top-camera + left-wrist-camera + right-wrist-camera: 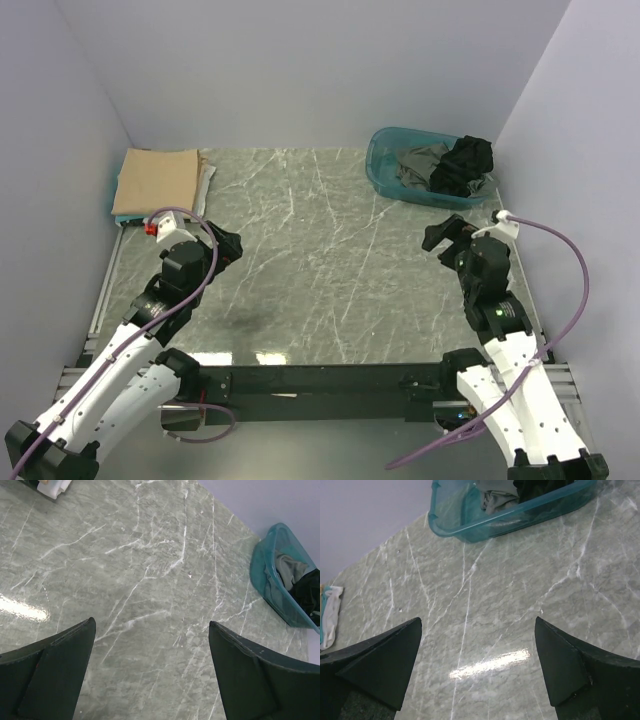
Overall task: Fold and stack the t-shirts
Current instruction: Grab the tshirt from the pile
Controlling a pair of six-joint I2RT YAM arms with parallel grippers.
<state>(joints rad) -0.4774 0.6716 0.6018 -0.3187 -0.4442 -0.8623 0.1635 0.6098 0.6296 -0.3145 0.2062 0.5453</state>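
A folded tan t-shirt (156, 180) tops a stack with pale folded shirts (205, 185) under it at the table's back left. A black t-shirt (462, 165) and a dark grey t-shirt (418, 166) lie crumpled in the tub at the back right; they show again as the grey one (290, 570) and the black one (309, 592), and the grey one (495, 500). My left gripper (228, 243) hangs open over bare marble near the stack, fingertips (85, 630) wide apart. My right gripper (440, 232) is open too, just in front of the tub, nothing between its fingers (547, 630).
The translucent teal tub (385, 170) stands at the back right by the wall, seen as tub (265, 580) and tub (470, 527). Pale walls close in the grey marble table (320, 260) on three sides. A pale folded cloth edge (329, 615) shows far left.
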